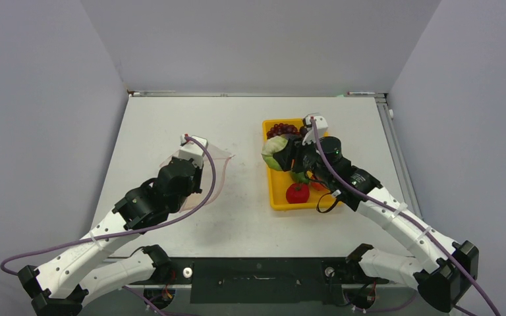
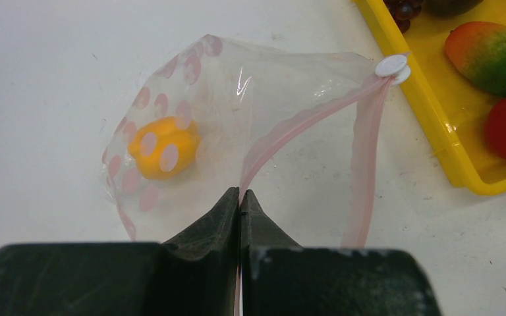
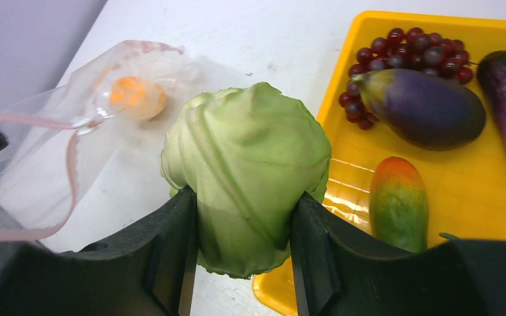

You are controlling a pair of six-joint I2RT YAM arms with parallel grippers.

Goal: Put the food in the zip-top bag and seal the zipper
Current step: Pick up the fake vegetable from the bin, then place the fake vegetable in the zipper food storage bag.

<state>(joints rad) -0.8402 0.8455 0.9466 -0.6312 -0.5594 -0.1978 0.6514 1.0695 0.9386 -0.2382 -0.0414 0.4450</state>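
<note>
My right gripper (image 3: pixel 244 201) clasps the green round fruit (image 3: pixel 247 148) above the left edge of the yellow tray (image 3: pixel 501 21). My left gripper (image 2: pixel 239 194) is clenched on the zipper (image 2: pixel 290 125) of the zip-top bag (image 2: pixel 237 76), which lies on the left half of the bench (image 1: pixel 165 118) with an orange piece (image 2: pixel 161 148) inside

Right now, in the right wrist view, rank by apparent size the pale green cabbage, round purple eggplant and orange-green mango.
1. Pale green cabbage, though nearest the camera.
2. Round purple eggplant.
3. Orange-green mango.
</note>
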